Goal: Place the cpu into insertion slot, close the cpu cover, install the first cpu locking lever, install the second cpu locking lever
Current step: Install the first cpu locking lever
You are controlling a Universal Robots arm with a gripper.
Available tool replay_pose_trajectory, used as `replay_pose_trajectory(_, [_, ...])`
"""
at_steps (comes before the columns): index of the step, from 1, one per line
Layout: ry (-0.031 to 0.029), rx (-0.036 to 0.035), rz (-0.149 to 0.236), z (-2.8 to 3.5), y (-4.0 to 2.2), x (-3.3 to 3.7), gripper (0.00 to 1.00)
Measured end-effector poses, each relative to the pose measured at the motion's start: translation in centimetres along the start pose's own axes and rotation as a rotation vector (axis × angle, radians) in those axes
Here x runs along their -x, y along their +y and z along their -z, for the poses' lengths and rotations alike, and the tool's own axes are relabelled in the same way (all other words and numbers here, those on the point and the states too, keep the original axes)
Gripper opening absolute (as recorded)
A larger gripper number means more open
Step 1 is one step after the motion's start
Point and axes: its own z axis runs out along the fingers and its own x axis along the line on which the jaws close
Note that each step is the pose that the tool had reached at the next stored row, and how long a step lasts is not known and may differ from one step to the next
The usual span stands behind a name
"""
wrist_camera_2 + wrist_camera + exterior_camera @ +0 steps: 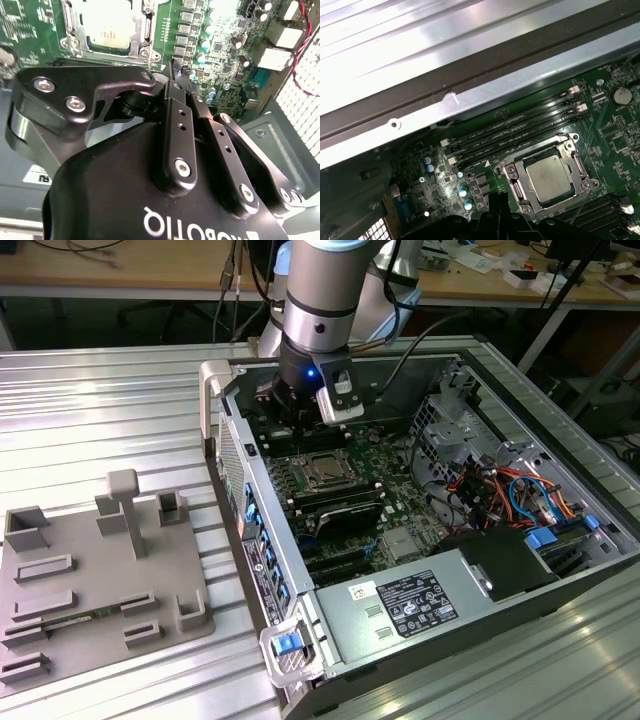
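Note:
The cpu (549, 177) (107, 25) lies silver top up in the insertion slot (325, 472) on the green board. The cpu cover (516, 175) (74, 31) lies flat around it as a silver frame. A thin wire locking lever (581, 209) (150, 64) runs from the socket's edge to my black gripper (167, 76) (298, 418). Its end rests against the fingertips (496, 204). The fingers meet at their tips, so the gripper looks shut. The wire is not pinched between them. The gripper hangs low over the board, just beside the socket.
Long black memory slots (510, 132) run beside the socket. The case's metal wall (470, 95) stands close behind them. A grey power-supply box (415, 605) and coloured cables (500, 490) fill the case's near and right parts. A grey fixture plate (90, 570) lies outside the case.

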Motion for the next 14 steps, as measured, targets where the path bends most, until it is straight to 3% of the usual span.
replay_pose_trajectory(6, [0.0021,0.0002,0.02,-0.01,-0.03,-0.35,0.11])
replay_pose_trajectory(14, [0.0035,0.0003,0.03,-0.08,0.42,-0.53,0.11])
